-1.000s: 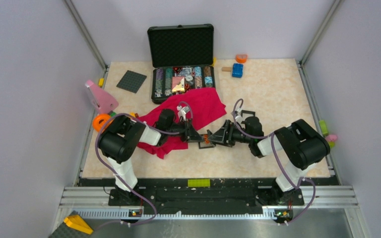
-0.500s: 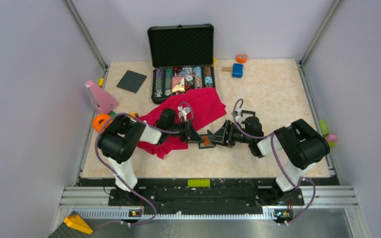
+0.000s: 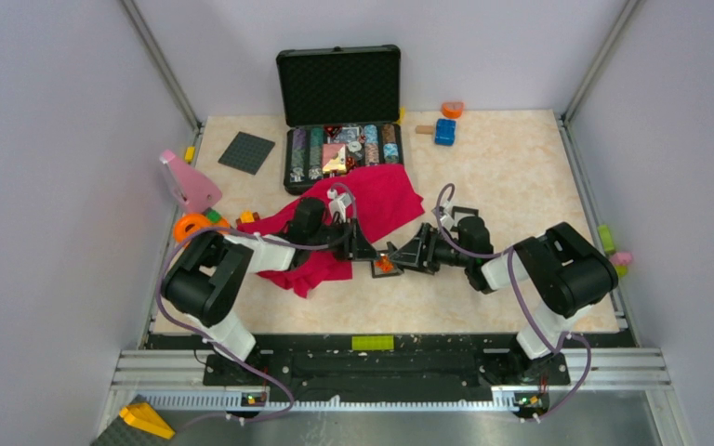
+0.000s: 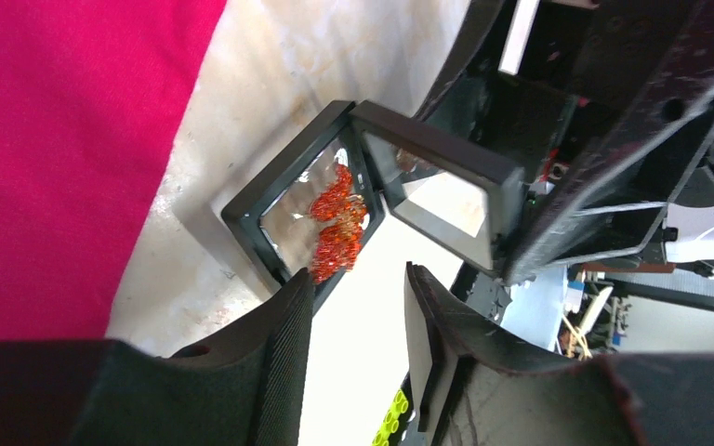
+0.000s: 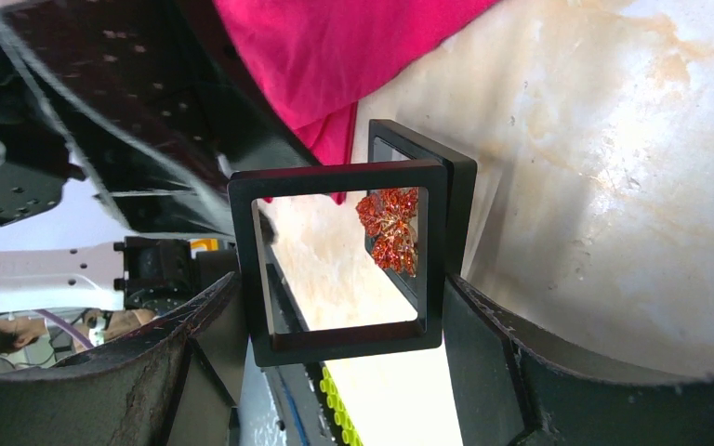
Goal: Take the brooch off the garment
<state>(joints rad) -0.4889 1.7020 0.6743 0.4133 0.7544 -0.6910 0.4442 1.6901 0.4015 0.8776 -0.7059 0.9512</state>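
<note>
The brooch (image 4: 337, 223) lies in an open black case (image 4: 246, 223) beside the cloth (image 4: 56, 139). The right gripper (image 5: 339, 311) clamps the lid (image 5: 335, 342). The left gripper (image 4: 358, 321) hangs narrowly parted, empty.

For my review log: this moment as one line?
brooch: in open frame case | right gripper: holds lid | left gripper: open, empty

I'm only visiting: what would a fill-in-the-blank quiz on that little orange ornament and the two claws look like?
The brooch lies inside a small ___ box.
The right gripper clamps the box's lid, holding the box ___.
The fingers of the left gripper hold ___.
The red cloth lies on the ___ arm's side of the box.
Missing words: black; open; nothing; left.
</note>
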